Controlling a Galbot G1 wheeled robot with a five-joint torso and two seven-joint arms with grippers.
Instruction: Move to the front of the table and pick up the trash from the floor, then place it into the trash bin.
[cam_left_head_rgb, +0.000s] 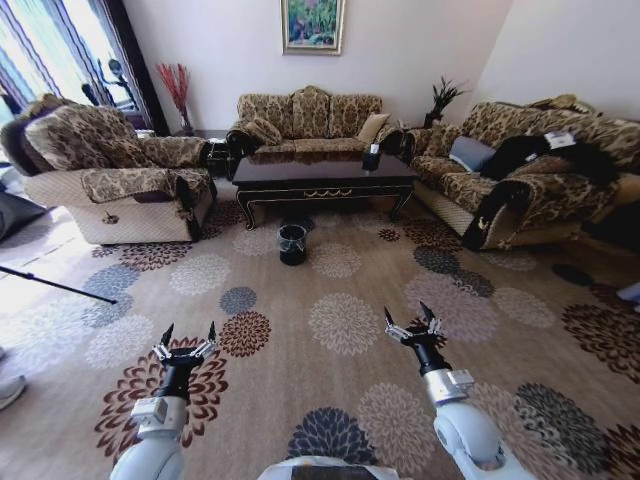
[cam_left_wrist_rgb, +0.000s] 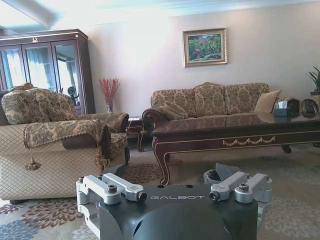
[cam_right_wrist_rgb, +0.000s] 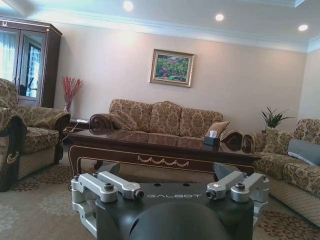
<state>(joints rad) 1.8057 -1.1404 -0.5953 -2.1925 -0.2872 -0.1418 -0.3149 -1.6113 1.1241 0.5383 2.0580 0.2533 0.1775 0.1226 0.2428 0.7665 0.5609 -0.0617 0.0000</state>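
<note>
Both grippers, left & right, fingers wide apart, empty; trash bin w/ liner by table.

Left gripper, right gripper: spread, forward.

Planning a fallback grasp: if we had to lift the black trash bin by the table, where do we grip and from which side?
Pinch the rim of the trash bin from above, on the robot-facing side. It stands upright, top open, with the table close behind; likely the freest approach.
</note>
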